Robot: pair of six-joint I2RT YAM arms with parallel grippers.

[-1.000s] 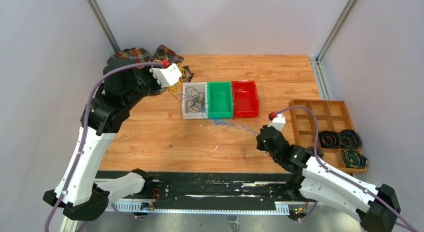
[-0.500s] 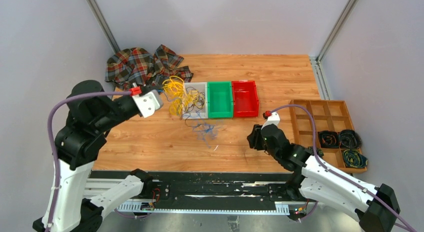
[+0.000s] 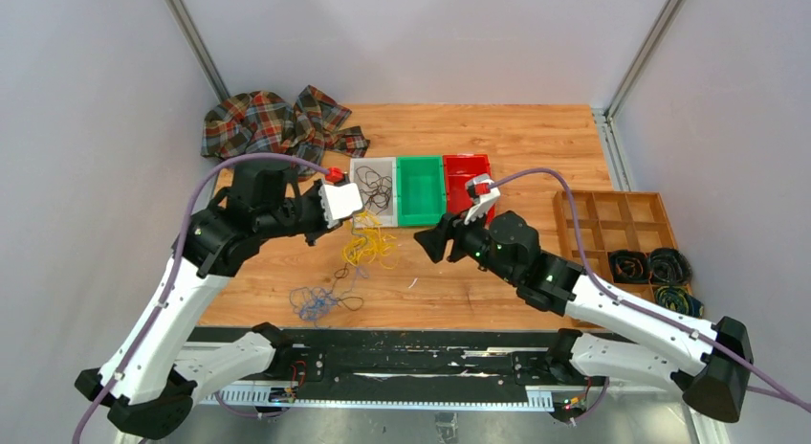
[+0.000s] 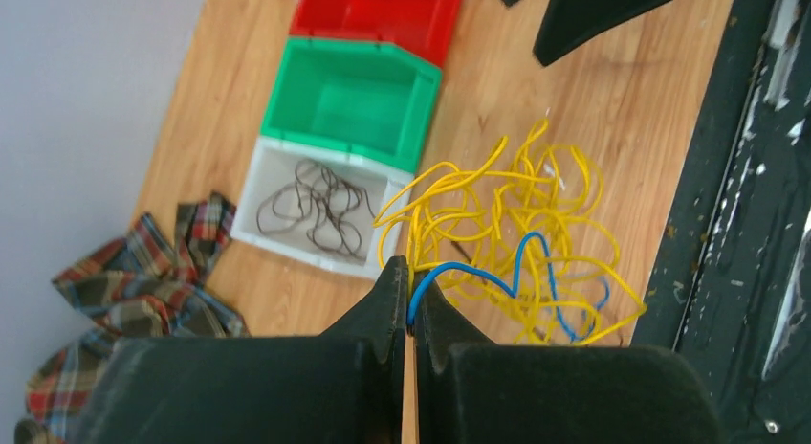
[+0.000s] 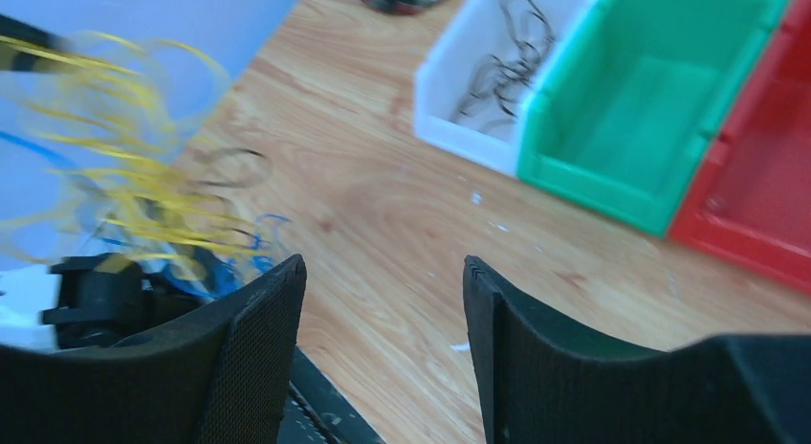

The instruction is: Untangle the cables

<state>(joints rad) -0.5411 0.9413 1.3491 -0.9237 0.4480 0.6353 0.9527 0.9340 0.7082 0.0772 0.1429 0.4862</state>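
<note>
Well, the sensible way is to lift slowly with the left gripper (image 4: 408,272) and let the right gripper (image 5: 383,272) take a single strand — no yanking. The left jaws are pressed together on a thin blue wire (image 4: 478,269), with the tangle of looped yellow wire cables (image 4: 536,214) dangling just beyond their tips. The right jaws stand wide apart, empty — facing that tangle.
</note>
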